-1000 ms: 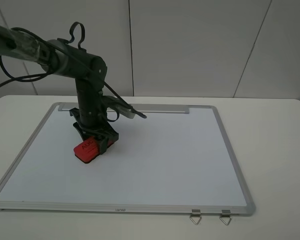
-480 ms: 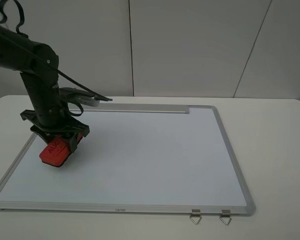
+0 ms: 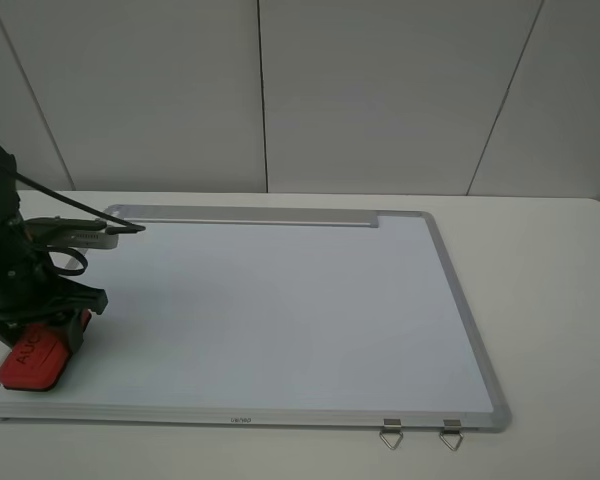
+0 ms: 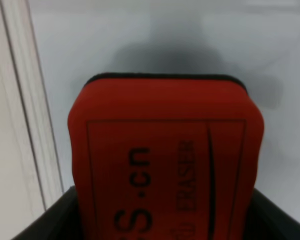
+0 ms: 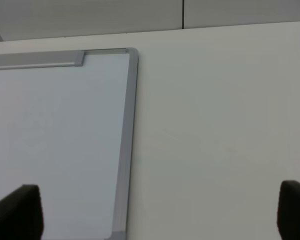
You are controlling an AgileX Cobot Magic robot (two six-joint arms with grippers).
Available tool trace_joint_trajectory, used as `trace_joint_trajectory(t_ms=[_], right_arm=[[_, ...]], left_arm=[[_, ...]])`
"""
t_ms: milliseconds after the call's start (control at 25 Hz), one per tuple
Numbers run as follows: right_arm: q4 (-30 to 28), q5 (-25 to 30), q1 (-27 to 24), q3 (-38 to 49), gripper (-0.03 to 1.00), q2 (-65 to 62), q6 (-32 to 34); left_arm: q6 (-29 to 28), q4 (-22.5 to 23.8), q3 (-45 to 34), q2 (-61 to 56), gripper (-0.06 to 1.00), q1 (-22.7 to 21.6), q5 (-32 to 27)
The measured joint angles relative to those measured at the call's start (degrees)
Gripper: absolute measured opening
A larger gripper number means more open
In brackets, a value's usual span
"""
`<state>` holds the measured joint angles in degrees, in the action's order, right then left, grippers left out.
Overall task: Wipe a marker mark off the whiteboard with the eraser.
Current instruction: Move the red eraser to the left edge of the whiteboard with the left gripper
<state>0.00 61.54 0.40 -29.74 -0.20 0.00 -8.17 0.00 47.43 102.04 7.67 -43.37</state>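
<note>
The left tool [image 3: 42, 332] grips the red eraser [image 3: 30, 362] at the near left corner of the whiteboard [image 3: 280, 300]. I see no marker mark. A push toward that edge could bump it over the silver frame [image 3: 180, 414].

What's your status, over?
Left gripper shut on eraser at whiteboard's near-left corner. Right gripper open over the table. No mark visible; nothing in the way.
</note>
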Motion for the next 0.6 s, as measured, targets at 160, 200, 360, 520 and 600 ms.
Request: trace_joint_trajectory(t_ms=[160,200,360,520,600], right_arm=[[0.0,0.0,0.0,0.0,0.83,0.0,0.0],[0.0,0.0,0.0,0.0,0.83,0.0,0.0],[0.0,0.0,0.0,0.0,0.83,0.0,0.0],[0.0,0.0,0.0,0.0,0.83,0.0,0.0],[0.0,0.0,0.0,0.0,0.83,0.0,0.0]], left_arm=[[0.3,0.0,-0.7,0.0,0.55,-1.9,2.1],[0.4,0.4,-0.7,0.0,0.55,-2.0,2.7],[0.5,0.7,-0.7,-0.1,0.55,-2.0,4.3],[0.5,0.8,-0.7,-0.1,0.55,-2.0,4.2],[0.5,0.9,-0.9,-0.1,0.55,-2.0,4.1]])
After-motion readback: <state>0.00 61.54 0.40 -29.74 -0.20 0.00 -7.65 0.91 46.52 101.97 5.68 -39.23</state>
